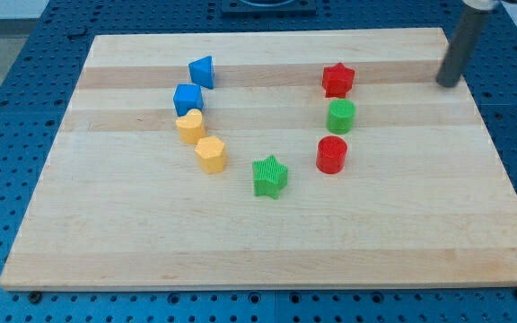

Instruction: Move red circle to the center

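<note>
Red circle (331,154) sits below the green circle (341,117); my tip (445,84), no pincer, stands well apart, upper right.

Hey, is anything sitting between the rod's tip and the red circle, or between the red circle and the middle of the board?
My tip is up at the view's right. The green cylinder sits close to the line toward the red circle. From there leftward to the board's centre nothing visible blocks; the green star sits just below.
</note>
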Available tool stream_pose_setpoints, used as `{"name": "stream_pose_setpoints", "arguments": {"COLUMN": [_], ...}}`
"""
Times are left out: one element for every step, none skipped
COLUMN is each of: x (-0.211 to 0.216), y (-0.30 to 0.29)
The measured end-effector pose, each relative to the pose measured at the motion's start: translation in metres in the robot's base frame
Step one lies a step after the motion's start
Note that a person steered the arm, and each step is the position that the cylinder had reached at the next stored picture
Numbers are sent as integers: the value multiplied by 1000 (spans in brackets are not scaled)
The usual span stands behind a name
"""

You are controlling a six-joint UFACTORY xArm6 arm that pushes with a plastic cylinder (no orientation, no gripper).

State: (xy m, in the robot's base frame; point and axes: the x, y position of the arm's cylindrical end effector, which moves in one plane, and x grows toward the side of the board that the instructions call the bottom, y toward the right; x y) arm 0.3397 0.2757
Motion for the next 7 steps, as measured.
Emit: {"name": "stream_pose_setpoints", "arguments": {"x": [56, 76, 91, 118, 136, 142, 142], "y": [6, -12, -22, -30, -78, -105, -106]}}
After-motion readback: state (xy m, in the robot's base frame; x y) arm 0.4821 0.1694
